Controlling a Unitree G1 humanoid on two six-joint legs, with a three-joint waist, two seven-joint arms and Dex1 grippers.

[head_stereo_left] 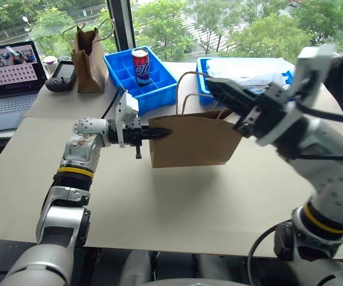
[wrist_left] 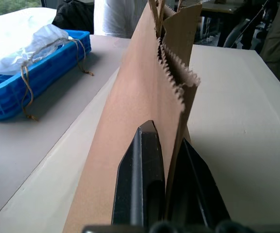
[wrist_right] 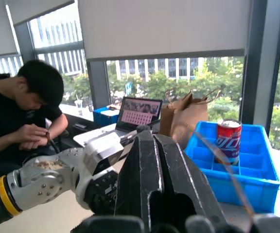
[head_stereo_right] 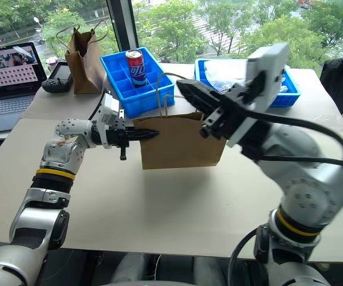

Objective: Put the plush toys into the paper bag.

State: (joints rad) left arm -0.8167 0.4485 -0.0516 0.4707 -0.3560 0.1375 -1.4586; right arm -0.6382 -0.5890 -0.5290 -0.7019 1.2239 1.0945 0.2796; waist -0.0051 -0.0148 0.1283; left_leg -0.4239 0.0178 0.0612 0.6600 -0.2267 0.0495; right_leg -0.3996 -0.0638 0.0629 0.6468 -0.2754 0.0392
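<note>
The wide light-brown paper bag (head_stereo_left: 189, 143) stands upright in the middle of the table, its cord handles rising behind its mouth. My left gripper (head_stereo_left: 162, 133) reaches in level from the left and is shut on the bag's left top edge; in the left wrist view the paper bag (wrist_left: 130, 131) wall sits pinched between the two black fingers (wrist_left: 140, 165). My right gripper (head_stereo_left: 210, 85) hangs raised above the bag's right side, pointing left, shut with nothing between its fingers (wrist_right: 147, 160). The plush toys are out of view.
Behind the bag stands a blue divided crate (head_stereo_left: 159, 83) holding a red soda can (head_stereo_left: 140, 65). A second blue crate (head_stereo_right: 290, 89) with a white plastic bag sits back right. A darker brown bag (head_stereo_left: 88, 59), a black device (head_stereo_left: 61, 76) and a laptop (head_stereo_left: 8, 83) are back left. A person (wrist_right: 18, 121) sits nearby.
</note>
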